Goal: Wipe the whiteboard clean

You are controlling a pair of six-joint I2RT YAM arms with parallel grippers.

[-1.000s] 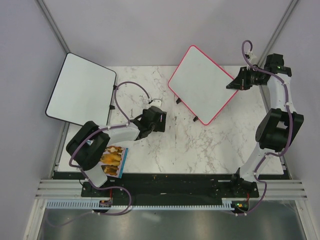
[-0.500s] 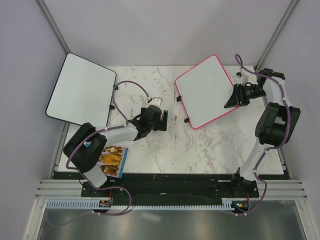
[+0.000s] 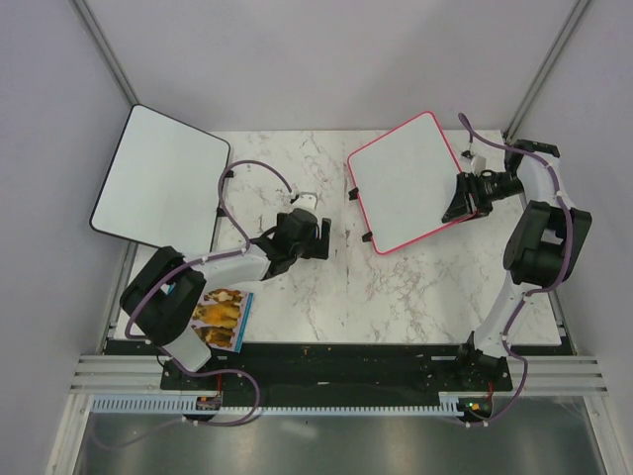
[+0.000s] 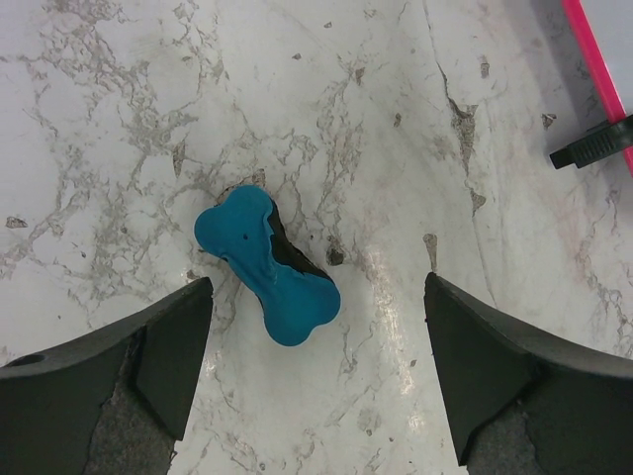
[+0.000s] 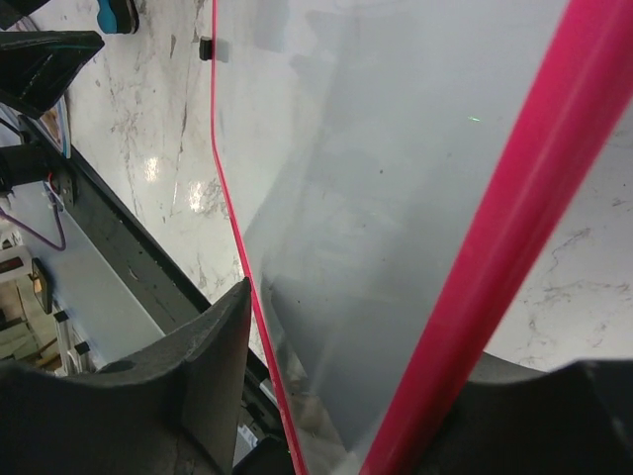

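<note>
We see the whiteboard (image 3: 401,178) with its pink frame lying on the far right part of the marble table (image 3: 396,297). It is turned a bit, so one corner points to the back. Its white face looks clean to us.

The right gripper (image 3: 457,206) is at the right edge of the whiteboard, near the corner closest to the arms. In the right wrist view the pink edge runs between its two fingers (image 5: 188,376). One finger is over the white face and the other is on the far side of the frame. The fingers stand well apart, wider than the thin edge, so they are not pinching it.

The left gripper (image 3: 315,236) is in the middle of the table, to the left of the whiteboard and apart from it. Its fingers are spread very wide. A blue eraser (image 4: 267,265) shaped like a bone lies flat on the table between the two fingers. Neither finger touches it. In that same view we see a bit of the pink frame and one small black foot (image 4: 593,148) in the top right corner.

A second white board with a black frame (image 3: 158,178) sits at the far left. A picture card (image 3: 223,315) lies by the left arm.
</note>
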